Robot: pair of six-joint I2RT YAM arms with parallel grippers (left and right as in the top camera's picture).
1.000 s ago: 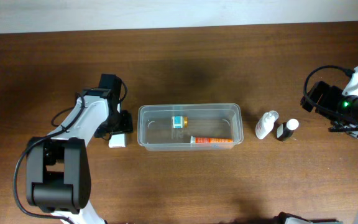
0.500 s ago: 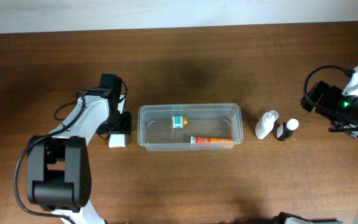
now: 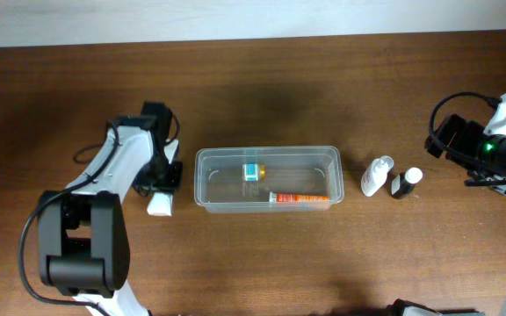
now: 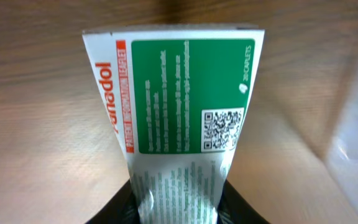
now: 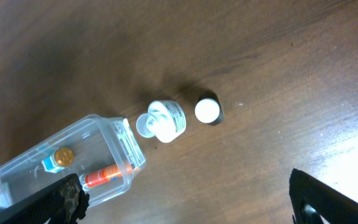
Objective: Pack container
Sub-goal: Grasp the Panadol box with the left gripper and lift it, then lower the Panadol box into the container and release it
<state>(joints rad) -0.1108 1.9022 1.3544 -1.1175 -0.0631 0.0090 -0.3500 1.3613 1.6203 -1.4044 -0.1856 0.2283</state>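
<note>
Left gripper point(image 3: 162, 189): clamped on Panadol box point(image 4: 179, 93).
Change: box has shifted slightly, away from the container's left end.
Container point(image 3: 266, 150): mid-table, just beside the box.
Meaning: grasp apparently secured; placing inside remains.

It seems a robot laboratory: wooden table point(image 3: 262, 263), pale wall point(image 3: 235, 17) at 12 o'clock, cabled left arm point(image 3: 117, 171) at 9, right arm point(image 3: 490, 145) at 3.

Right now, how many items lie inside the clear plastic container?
2. A small teal-labelled bottle sits near the middle of the container, and an orange tube lies along its robot-side wall. The Panadol box held by the left gripper is outside it.
</note>
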